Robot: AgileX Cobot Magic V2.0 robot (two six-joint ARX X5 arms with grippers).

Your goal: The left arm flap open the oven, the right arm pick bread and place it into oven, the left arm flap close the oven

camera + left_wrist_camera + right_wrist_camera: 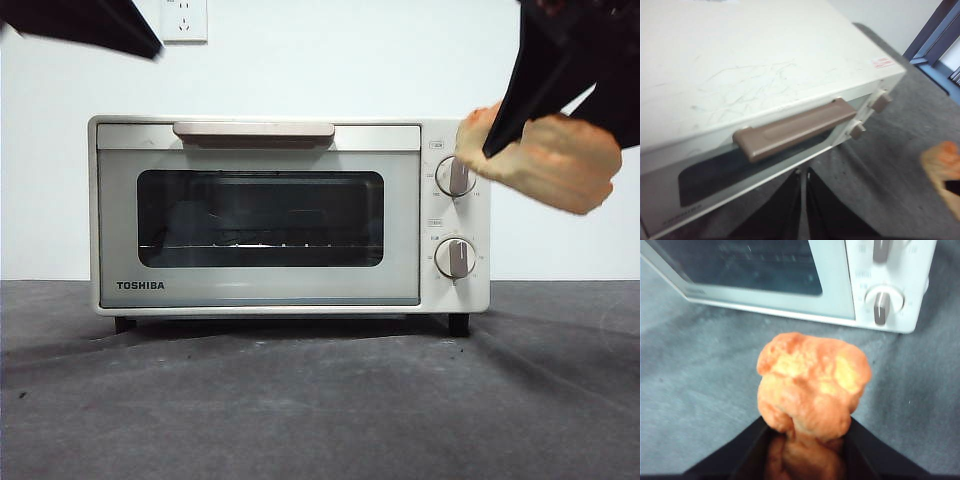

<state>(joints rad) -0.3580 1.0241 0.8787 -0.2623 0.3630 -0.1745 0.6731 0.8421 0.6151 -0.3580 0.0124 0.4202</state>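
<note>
the bread, a lumpy golden-orange loaf, hangs in the air beside the oven knobs, long axis pointing out from the right gripper, whose jaws clamp it. the oven door is closed. the left gripper jaws, pressed together, hover near the handle.

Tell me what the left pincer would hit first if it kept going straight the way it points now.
Probably the oven's beige bar handle. The left pincer, jaws nearly together, points at the closed door just under it. Depth is unclear, so it might meet the door glass first.
</note>
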